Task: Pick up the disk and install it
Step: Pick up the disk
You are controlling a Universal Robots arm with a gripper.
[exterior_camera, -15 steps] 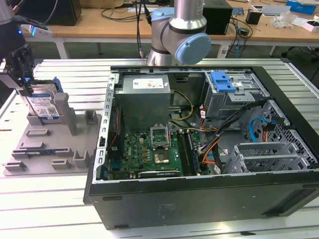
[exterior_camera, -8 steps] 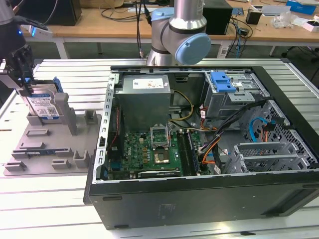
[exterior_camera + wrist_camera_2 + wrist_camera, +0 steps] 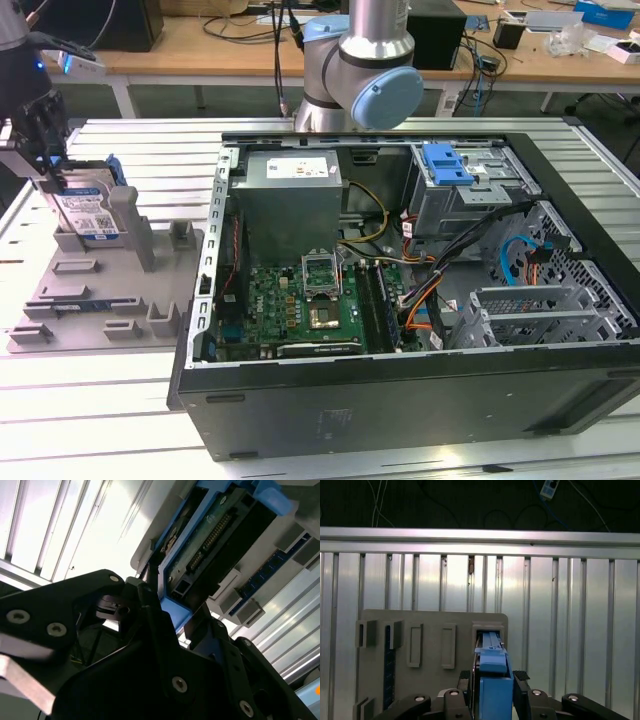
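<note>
1. I see the disk (image 3: 88,212) standing on edge in a slot of the grey holder (image 3: 95,300). It sits at the exterior view's left, well apart from the open case (image 3: 400,395).
2. Its long axis points up out of the slot. The connector end (image 3: 492,652) faces up, and the label face is turned toward the exterior camera.
3. The gripper (image 3: 45,165) is directly over it. In the first wrist view the black fingers (image 3: 521,680) are on either side of it, but the jaws are not yet clamped on the disk.
4. The second wrist view shows the circuit-board face with a pin connector, and blue plastic along the edge.
5. The holder is matte grey with rectangular pockets. The table (image 3: 100,420) is ribbed aluminium.
</note>
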